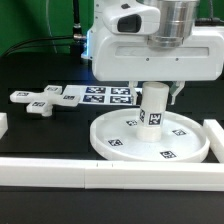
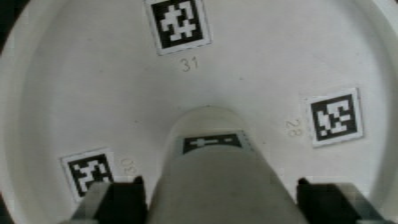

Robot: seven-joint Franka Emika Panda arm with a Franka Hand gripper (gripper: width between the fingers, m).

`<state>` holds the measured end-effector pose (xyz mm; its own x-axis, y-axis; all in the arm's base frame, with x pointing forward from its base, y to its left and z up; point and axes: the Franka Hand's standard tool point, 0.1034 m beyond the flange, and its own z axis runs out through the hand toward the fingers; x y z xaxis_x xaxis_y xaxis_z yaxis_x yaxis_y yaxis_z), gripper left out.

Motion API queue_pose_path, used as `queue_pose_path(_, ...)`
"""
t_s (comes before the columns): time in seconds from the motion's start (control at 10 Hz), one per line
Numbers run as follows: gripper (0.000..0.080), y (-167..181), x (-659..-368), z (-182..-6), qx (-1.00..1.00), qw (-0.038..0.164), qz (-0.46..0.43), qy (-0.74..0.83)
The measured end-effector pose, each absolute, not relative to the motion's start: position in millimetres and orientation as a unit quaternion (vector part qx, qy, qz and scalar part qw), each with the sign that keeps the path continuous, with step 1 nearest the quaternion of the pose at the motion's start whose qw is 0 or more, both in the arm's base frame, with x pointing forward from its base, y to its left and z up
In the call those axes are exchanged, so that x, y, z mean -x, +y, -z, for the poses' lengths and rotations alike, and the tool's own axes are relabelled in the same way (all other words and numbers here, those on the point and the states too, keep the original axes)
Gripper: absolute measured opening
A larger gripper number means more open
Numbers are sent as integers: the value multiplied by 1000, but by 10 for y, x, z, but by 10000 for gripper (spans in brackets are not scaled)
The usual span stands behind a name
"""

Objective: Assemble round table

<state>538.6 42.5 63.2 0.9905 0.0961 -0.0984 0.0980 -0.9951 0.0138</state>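
post (image 1: 153, 110) upright in the lower middle of the exterior view, its long axis vertical and in line with the gripper (image 1: 155, 90), which comes onto it from straight above. in the wrist view the fingers (image 2: 118, 200) sit tight on either side of the post, narrow, gripping its upper part. the post's lower end meets the middle of the disc (image 1: 112, 132), where the hub should be. from where i stand i cannot tell whether it is seated in the hub or only resting on it. the coming move, i'd judge, turns on that vertical axis: press or twist downward, nothing sideways. cross-shaped foot (image 1: 42, 100) lies flat on the table (image 1: 40, 65) at the exterior view's left, well apart from the disc, just beside the marker board (image 1: 108, 95).
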Motion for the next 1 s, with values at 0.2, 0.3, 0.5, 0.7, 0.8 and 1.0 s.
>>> queue_pose_path(0.2,407,414,-5382,-626,-993,-18,53,-102)
queue_pose_path(0.3,407,421,-5380,-625,-984,-27,56,-166)
queue_pose_path(0.5,407,416,-5381,-625,-973,-37,60,-220)
queue_pose_path(0.7,407,430,-5383,-625,-952,-39,63,-298)
queue_pose_path(0.8,409,437,-5382,-625,-944,-42,65,-320)
queue_pose_path(1.0,409,443,-5386,-626,-926,-42,68,-368)
